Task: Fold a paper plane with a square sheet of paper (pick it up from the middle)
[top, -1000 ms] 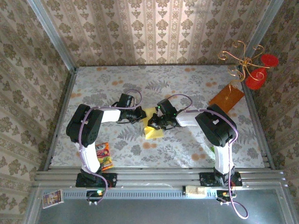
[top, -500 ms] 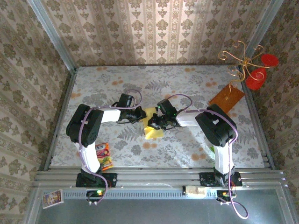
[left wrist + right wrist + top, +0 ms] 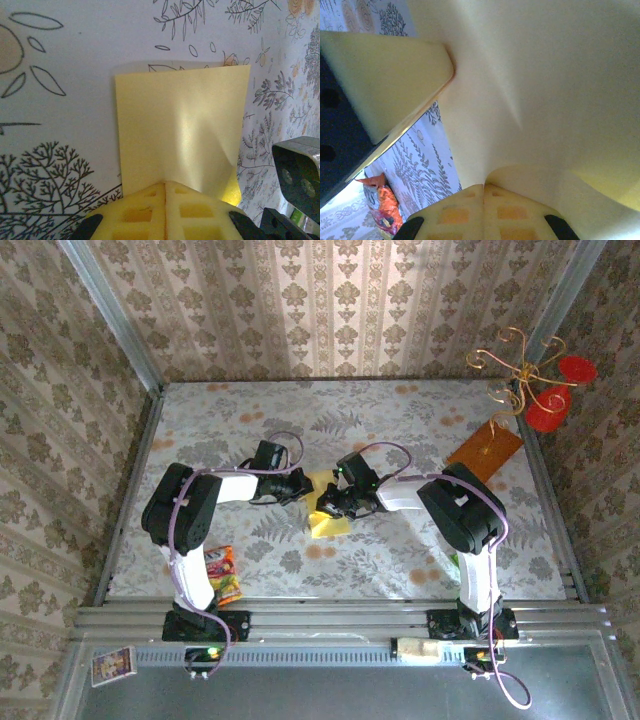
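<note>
The pale-yellow square sheet of paper (image 3: 327, 508) hangs folded between the two arms at the middle of the table. In the left wrist view the sheet (image 3: 182, 130) spreads flat away from my left gripper (image 3: 165, 184), whose yellow pads are pressed together on its near edge. My right gripper (image 3: 484, 187) is shut on another edge of the sheet (image 3: 545, 90), which curves up across most of that view. From above, the left gripper (image 3: 303, 488) and right gripper (image 3: 328, 505) meet at the paper. No finished paper plane shape is visible.
An orange-brown board (image 3: 485, 448) lies at the back right under a gold wire stand with red discs (image 3: 545, 390). A colourful snack packet (image 3: 224, 574) lies near the left arm's base. Patterned walls enclose the table on three sides.
</note>
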